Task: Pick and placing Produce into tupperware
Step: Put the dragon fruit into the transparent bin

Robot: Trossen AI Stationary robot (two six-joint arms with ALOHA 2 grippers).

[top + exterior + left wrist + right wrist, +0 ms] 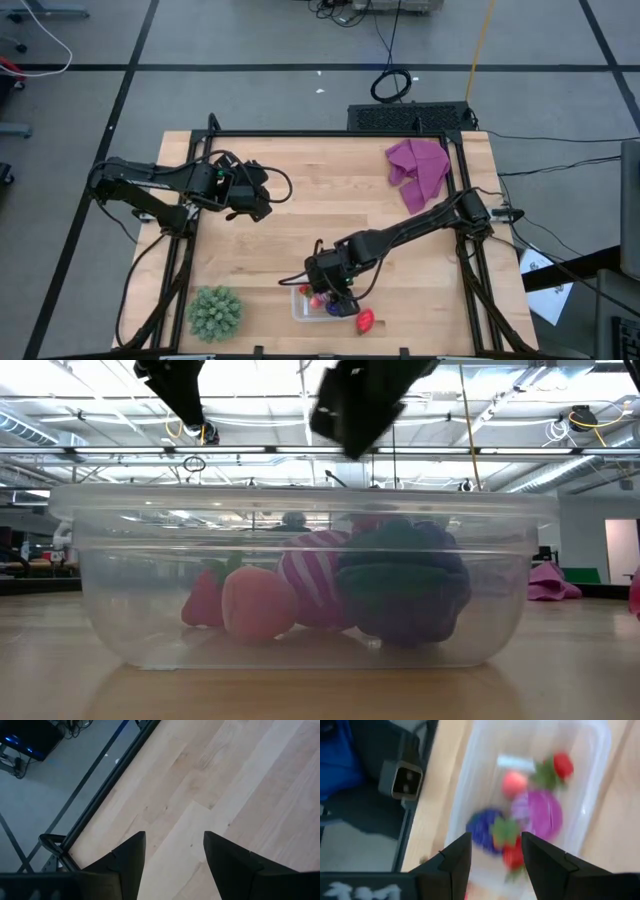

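High view: strawberry [365, 320] on surface beside tupperware [300, 309]; right wrist view: grape bunch [482, 829] inside, right fingers [455, 855] spread, empty

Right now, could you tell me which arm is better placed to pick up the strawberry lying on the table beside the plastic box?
The right: its gripper hangs over the box, jaws open, with the strawberry just beside. The left gripper sits far off, up the table.

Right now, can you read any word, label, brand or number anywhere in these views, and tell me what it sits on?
None can be read.
White marks on the right gripper's body: too blurred to read.
Tupperware, produce, purple cloth, spiky green ball: no text shows.
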